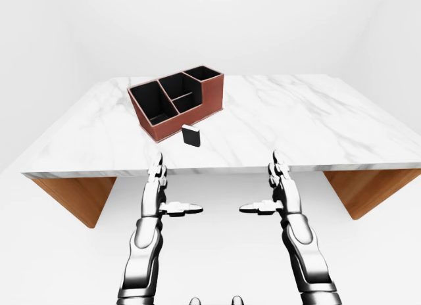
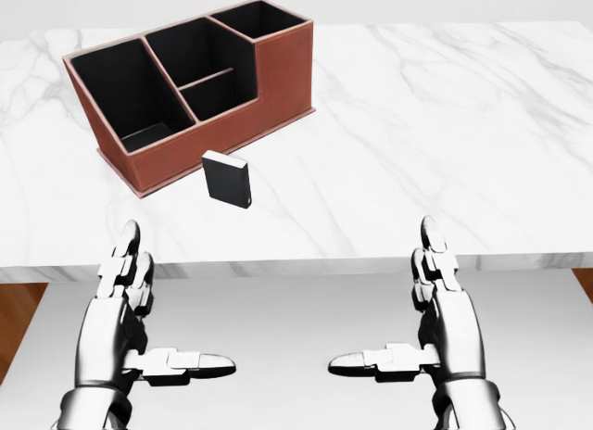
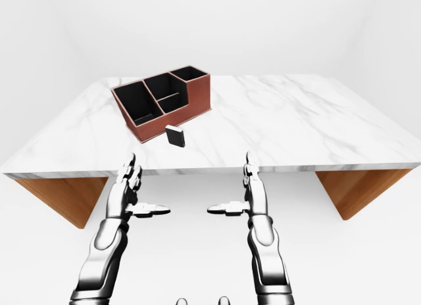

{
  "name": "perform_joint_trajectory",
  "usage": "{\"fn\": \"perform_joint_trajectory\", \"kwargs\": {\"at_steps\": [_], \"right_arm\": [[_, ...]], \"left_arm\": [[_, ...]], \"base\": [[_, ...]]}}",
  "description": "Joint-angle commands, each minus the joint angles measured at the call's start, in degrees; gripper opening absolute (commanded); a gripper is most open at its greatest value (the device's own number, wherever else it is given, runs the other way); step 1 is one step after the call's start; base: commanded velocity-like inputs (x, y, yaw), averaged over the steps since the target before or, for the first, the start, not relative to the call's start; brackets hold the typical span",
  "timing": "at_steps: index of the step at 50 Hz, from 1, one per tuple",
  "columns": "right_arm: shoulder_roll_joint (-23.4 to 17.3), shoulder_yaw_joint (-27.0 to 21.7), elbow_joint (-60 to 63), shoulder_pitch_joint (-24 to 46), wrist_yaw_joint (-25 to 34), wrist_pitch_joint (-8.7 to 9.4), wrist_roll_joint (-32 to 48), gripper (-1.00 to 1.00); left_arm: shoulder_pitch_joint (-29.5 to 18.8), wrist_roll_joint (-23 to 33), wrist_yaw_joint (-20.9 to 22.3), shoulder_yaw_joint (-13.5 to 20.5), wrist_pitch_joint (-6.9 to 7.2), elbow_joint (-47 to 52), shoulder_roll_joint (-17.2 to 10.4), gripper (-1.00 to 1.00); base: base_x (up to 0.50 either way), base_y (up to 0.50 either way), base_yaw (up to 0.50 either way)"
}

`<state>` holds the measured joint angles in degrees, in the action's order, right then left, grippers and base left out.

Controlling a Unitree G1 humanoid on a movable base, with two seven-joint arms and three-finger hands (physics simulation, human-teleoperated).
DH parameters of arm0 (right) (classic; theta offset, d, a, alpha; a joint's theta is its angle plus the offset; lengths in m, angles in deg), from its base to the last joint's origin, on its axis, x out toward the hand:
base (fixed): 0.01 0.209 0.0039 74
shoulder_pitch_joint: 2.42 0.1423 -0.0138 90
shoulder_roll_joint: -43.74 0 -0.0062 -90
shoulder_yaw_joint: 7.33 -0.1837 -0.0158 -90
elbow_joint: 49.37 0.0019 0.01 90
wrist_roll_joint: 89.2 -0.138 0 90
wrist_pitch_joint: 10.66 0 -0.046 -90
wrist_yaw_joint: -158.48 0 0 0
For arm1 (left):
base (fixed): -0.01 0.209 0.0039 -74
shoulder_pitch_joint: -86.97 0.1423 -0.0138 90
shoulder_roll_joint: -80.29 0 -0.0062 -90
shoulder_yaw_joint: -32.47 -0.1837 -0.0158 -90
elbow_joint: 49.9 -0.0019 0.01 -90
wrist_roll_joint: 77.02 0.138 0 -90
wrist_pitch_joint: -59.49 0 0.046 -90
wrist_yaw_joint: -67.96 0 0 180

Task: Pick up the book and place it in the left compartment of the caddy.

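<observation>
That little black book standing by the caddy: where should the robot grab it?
Probably by its two broad faces near the top edge, coming down from above. The book stands upright on the table, apart from the caddy, so its top is free, with bare table round it.

Left robot hand (image 2: 130,305) and right robot hand (image 2: 435,305) both spread, empty; thumbs inward
</observation>
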<state>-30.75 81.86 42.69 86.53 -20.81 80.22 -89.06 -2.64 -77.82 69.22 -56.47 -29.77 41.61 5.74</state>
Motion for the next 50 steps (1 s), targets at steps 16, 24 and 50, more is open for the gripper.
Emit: {"fn": "perform_joint_trajectory", "kwargs": {"at_steps": [16,24,50], "right_arm": [[0.68,-1.78,18.33,-5.03,-2.43,4.11,-0.40,1.00],[-0.52,0.56,27.47,-7.24,-1.13,4.11,2.03,1.00],[0.37,1.64,50.39,-10.41,1.53,4.11,10.24,1.00]], "left_arm": [[4.13,-5.27,4.90,4.58,4.26,15.71,-1.13,1.00],[4.72,-7.87,5.57,7.41,4.26,22.11,-1.39,1.00],[3.33,-13.79,5.87,14.57,4.26,23.21,-2.95,1.00]], "base": [[0.00,0.00,0.00],[0.00,0.00,0.00],[0.00,0.00,0.00]]}}
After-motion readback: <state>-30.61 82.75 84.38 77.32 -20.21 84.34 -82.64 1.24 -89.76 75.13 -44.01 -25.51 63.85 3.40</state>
